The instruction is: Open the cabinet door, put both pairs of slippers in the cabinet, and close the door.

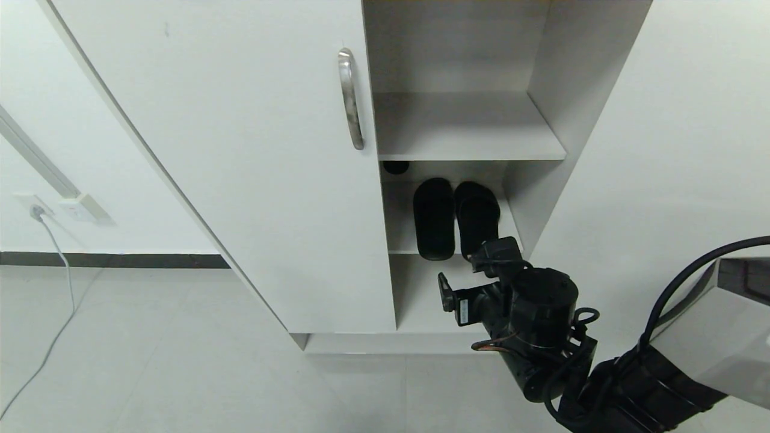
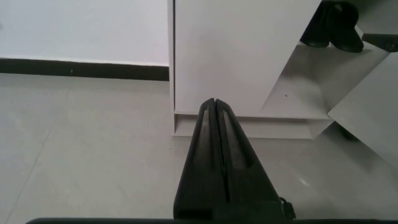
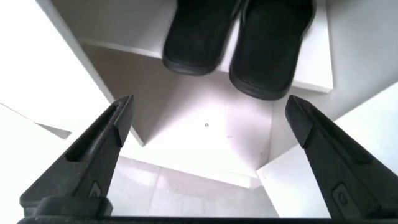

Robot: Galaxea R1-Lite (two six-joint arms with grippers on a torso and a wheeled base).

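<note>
The white cabinet point(image 1: 240, 150) has its left door shut, with a metal handle point(image 1: 351, 99), and its right half stands open. A pair of black slippers point(image 1: 454, 218) lies side by side on the middle shelf point(image 1: 397, 234). My right gripper point(image 1: 472, 270) is open just in front of and below that shelf with nothing between its fingers. In the right wrist view it point(image 3: 208, 115) sits under the slippers point(image 3: 236, 37). My left gripper point(image 2: 214, 106) is shut and empty, low over the floor, pointing at the cabinet base point(image 2: 249, 127). The slippers point(image 2: 336, 25) show in the left wrist view's corner.
The open right door point(image 1: 692, 150) stands as a white panel beside my right arm. The upper shelf point(image 1: 463, 129) and bottom compartment point(image 1: 421, 300) are bare. A wall socket point(image 1: 36, 210) and its cable point(image 1: 60, 288) are at the far left. Pale floor tiles point(image 1: 180, 379) lie in front.
</note>
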